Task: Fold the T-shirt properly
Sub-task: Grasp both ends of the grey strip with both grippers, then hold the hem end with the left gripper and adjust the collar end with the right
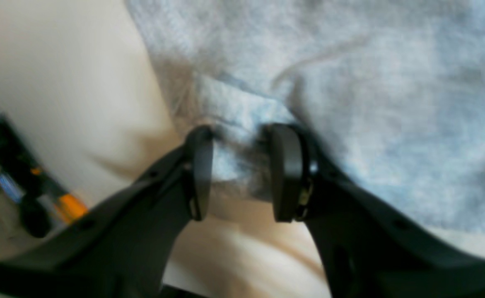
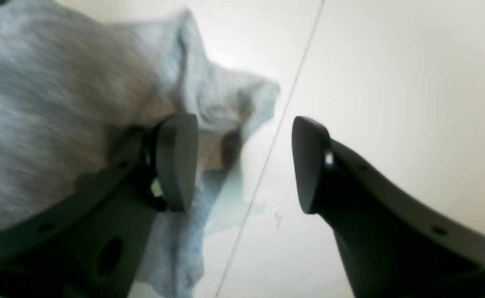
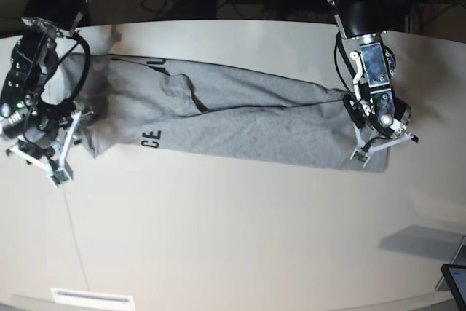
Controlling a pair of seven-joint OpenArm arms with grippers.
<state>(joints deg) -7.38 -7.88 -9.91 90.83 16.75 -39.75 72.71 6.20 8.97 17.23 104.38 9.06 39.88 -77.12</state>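
Working from the near edge back, you have the T-shirt [image 3: 240, 125] lying as a long band across the worktop [image 3: 233, 238], folded lengthwise only; the crosswise folds remain. Your left gripper [image 1: 238, 169] pinches its corner cloth, while the right gripper [image 2: 242, 165] stands released beside the other end. "CE" is readable; farther letters aren't.

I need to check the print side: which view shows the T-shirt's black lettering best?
The base view: "CE" reads clearly on the T-shirt. The right wrist view catches only a blurred black stroke at its corner; the left wrist view shows plain grey fabric.
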